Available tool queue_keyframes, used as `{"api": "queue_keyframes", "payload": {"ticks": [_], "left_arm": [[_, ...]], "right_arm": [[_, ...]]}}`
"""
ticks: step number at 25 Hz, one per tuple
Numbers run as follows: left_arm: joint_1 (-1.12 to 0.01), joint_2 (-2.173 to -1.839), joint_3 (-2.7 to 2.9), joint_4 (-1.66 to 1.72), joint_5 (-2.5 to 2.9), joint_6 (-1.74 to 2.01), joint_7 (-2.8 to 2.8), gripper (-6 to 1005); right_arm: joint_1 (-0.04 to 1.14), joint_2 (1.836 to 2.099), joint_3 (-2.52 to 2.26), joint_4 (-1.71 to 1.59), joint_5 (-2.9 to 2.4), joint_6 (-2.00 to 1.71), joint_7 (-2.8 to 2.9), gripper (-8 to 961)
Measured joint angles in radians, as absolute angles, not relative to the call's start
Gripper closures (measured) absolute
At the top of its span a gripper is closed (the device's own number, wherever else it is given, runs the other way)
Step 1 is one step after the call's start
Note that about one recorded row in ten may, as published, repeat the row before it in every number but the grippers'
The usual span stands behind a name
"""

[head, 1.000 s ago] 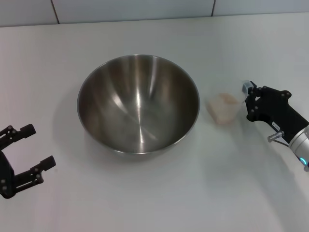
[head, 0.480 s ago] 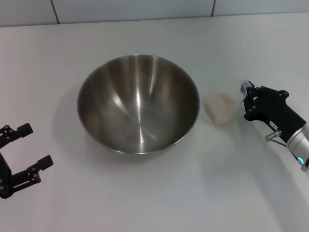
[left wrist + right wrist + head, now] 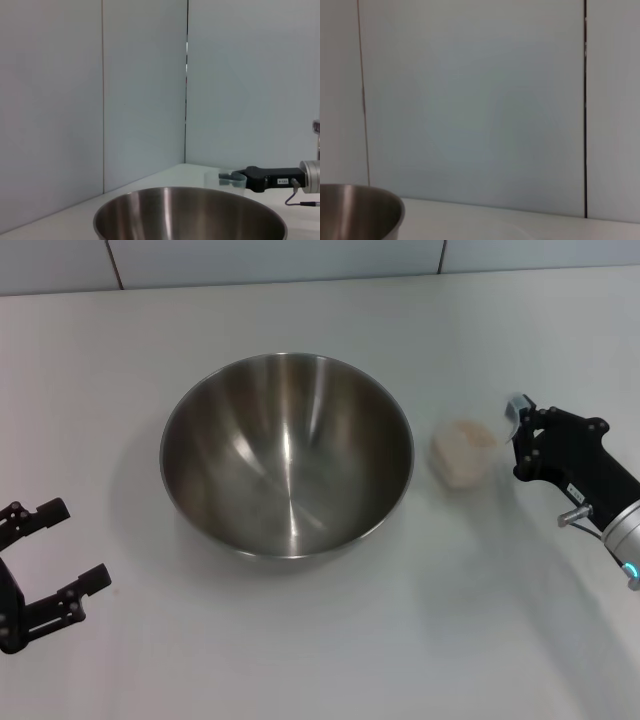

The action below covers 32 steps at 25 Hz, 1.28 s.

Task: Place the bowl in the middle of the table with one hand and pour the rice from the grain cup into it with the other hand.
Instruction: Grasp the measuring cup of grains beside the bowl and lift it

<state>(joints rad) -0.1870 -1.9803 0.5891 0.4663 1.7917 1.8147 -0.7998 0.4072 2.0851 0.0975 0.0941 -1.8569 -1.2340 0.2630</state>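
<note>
The bowl [image 3: 287, 455], wide, shiny steel and with nothing in it, stands mid-table [image 3: 330, 640]; its rim also fills the low edge of the left wrist view [image 3: 190, 212] and shows in the right wrist view [image 3: 360, 210]. Right of it is the small clear grain cup [image 3: 462, 452] holding pale rice [image 3: 466, 437]. My right gripper [image 3: 512, 435] is shut on the cup's right side. The left wrist view shows that gripper [image 3: 231, 177] at the cup [image 3: 225, 182], beyond the bowl. At the lower left edge of the table my left gripper [image 3: 45, 565] is open, holding nothing.
A pale panelled wall [image 3: 140, 90] rises behind the table's far edge. White tabletop runs between the bowl and each gripper.
The grain cup and my right gripper shifted together slightly up and to the right in the head view. The left gripper stayed where it was. The bowl stayed put.
</note>
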Motion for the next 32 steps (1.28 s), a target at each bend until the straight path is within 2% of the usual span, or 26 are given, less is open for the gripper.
{"api": "queue_keyframes", "payload": {"ticks": [15,23,32], "left_arm": [[-0.184,-1.985,0.589,0.466,1.792,1.81,-0.802,173],[-0.186,-1.986,0.589,0.466,1.792,1.809,-0.802,173],[-0.19,-1.988,0.589,0.466,1.792,1.807,-0.802,173]], "right_arm": [[0.417,2.078,0.154,0.06,-1.856,-1.351,0.279,948],[0.494,2.077,0.179,0.028,-1.856,-1.395,0.28,948],[0.524,2.077,0.18,0.023,-1.856,-1.393,0.281,948]]}}
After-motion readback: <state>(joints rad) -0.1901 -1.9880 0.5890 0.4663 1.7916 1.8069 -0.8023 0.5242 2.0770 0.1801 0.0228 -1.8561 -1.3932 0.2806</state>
